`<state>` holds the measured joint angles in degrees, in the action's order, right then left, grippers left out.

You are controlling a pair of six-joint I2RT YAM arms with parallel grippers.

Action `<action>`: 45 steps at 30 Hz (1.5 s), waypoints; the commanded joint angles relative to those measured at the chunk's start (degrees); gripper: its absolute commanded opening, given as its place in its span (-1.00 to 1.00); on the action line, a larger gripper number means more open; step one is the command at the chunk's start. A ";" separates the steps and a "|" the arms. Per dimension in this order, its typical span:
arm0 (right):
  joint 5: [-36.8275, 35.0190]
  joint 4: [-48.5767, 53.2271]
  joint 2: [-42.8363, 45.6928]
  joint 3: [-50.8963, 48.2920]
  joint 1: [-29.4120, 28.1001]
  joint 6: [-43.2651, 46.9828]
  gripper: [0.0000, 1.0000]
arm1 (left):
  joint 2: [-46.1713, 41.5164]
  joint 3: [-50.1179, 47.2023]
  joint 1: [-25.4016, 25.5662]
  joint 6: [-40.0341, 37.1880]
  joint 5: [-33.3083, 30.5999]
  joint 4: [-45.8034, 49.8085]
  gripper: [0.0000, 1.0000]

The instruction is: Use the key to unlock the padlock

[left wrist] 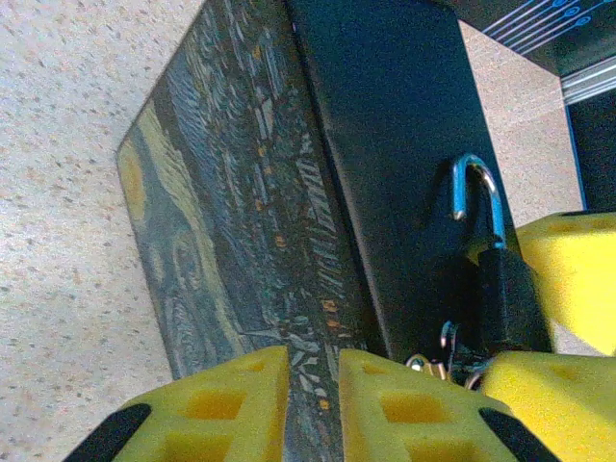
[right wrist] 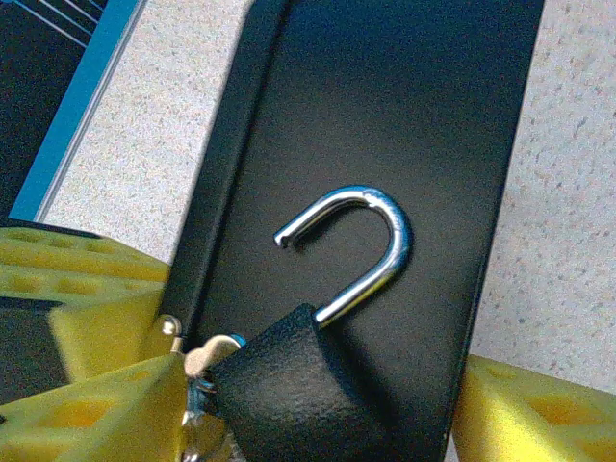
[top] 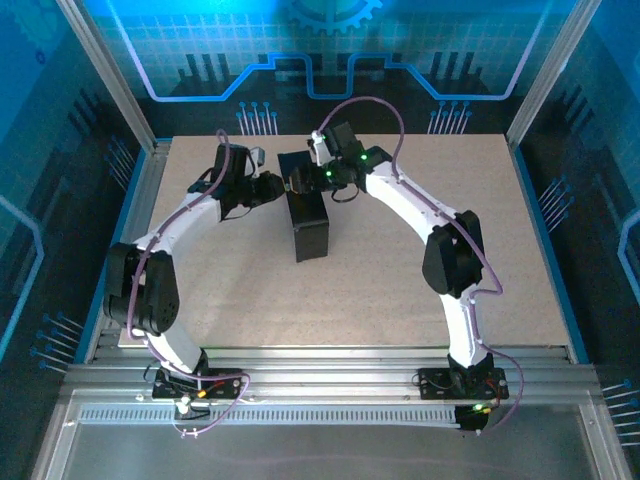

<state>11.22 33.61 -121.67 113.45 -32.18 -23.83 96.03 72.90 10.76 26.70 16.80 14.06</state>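
Note:
The dark-grey padlock is over the black side of the box, and its silver shackle has sprung open with one end free. The silvery key sticks out of the padlock's bottom beside a small ring. My right gripper is open, a yellow finger on each side of the padlock body. In the left wrist view the padlock and key are at lower right. My left gripper is closed to a narrow slit in the air beside the box's swirl-painted lid.
The box stands mid-table on the speckled tabletop, and both grippers meet at its far end. Metal frame rails run along the table's sides. Bare tabletop lies to the left, right and front of the box.

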 commanded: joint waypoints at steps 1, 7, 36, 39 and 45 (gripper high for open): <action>7.98 -2.29 1.84 -7.46 1.29 -2.77 0.28 | 1.68 -0.11 1.39 2.78 4.24 -1.72 -0.60; 13.44 -12.44 8.02 -25.08 4.93 -7.54 0.15 | 2.76 3.09 4.32 2.99 4.60 -0.97 -0.62; 31.34 -43.74 12.01 -58.34 17.83 -19.06 0.26 | 8.58 17.86 17.48 0.54 -7.21 7.83 -0.67; 29.74 -39.45 14.23 -57.70 18.42 -16.11 0.29 | 7.04 17.41 16.11 -2.63 -10.69 10.95 -0.66; 24.35 -29.73 20.15 -55.19 20.38 -8.27 0.39 | 1.09 9.24 10.88 -7.99 -14.44 10.66 -0.61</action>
<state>38.72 -2.44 -105.91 55.61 -13.15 -37.76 101.82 85.38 24.45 23.49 5.87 22.76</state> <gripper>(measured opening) 0.686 0.186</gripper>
